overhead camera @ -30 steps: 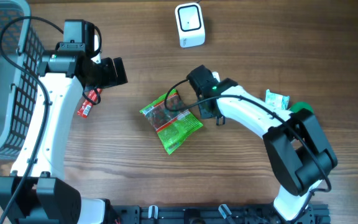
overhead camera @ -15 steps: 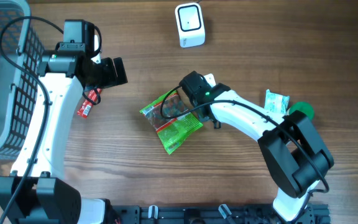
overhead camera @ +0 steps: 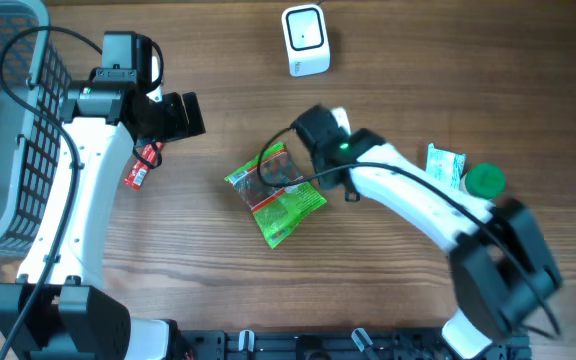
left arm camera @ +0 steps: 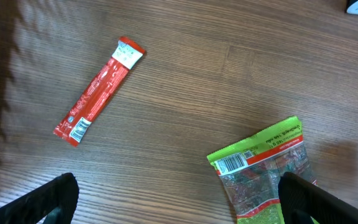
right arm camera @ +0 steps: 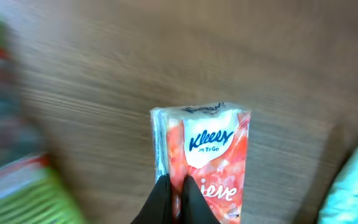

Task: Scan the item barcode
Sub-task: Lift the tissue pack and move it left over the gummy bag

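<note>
At far left: grey mesh plastic basket (overhead camera: 3,120), not involved.

Left gripper (overhead camera: 181,115) hangs over the brown wooden table (overhead camera: 168,260) with fingers spread wide and nothing between them. Red foil stick sachet (left arm camera: 98,90) lies flat just below it, untouched.

Centre: green-and-clear plastic snack bag (left arm camera: 263,165) lies flat with its barcode face up, visible in the left wrist view. White box-shaped barcode scanner (overhead camera: 305,40) stands at the far edge, well apart from the bag.

Right gripper (right arm camera: 173,191) is at the bag's far right corner, between bag and scanner. Its fingers are pinched tight on the near edge of a red-and-white Kleenex tissue pack (right arm camera: 207,149), so I read that as the item to scan. The pack is off the table now (overhead hides most of it under the wrist). No barcode on the face the wrist camera sees.

Right side: white-and-green paper packet (overhead camera: 446,163) and green round cap (overhead camera: 485,180), both idle.

Progress estimate: grasp done, maybe a third through. Left to do: carry the pack to the scanner, turn the barcode side to its window, hold for the read. The edge pinch is thin, so the pack may swing.
</note>
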Motion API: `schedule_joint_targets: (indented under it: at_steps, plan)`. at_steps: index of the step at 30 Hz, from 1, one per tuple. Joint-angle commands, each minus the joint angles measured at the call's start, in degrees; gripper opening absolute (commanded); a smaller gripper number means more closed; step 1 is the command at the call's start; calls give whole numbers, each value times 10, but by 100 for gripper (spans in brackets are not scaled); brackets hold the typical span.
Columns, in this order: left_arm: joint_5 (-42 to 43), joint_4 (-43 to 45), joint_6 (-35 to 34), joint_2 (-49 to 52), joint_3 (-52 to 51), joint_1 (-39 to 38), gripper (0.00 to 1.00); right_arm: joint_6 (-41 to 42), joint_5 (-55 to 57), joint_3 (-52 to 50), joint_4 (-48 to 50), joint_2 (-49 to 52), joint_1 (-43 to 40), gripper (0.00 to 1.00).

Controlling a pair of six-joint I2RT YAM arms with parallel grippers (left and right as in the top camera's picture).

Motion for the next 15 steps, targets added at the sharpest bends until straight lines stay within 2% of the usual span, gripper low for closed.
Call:
schedule_joint_targets:
  at_steps: [1, 6, 11, 15]
  plan:
    - [5, 2, -2, 0, 0, 0, 100, -10, -115, 70, -33, -81, -31, 4]
    - [5, 2, -2, 0, 0, 0, 100, -10, -259, 150, -107, -94, -81, 4]
    - [5, 2, -2, 0, 0, 0, 100, -7, -349, 285, -172, -80, -122, 4]
    - [5, 2, -2, 0, 0, 0, 100, 0, -501, 413, -228, -34, -163, 4]
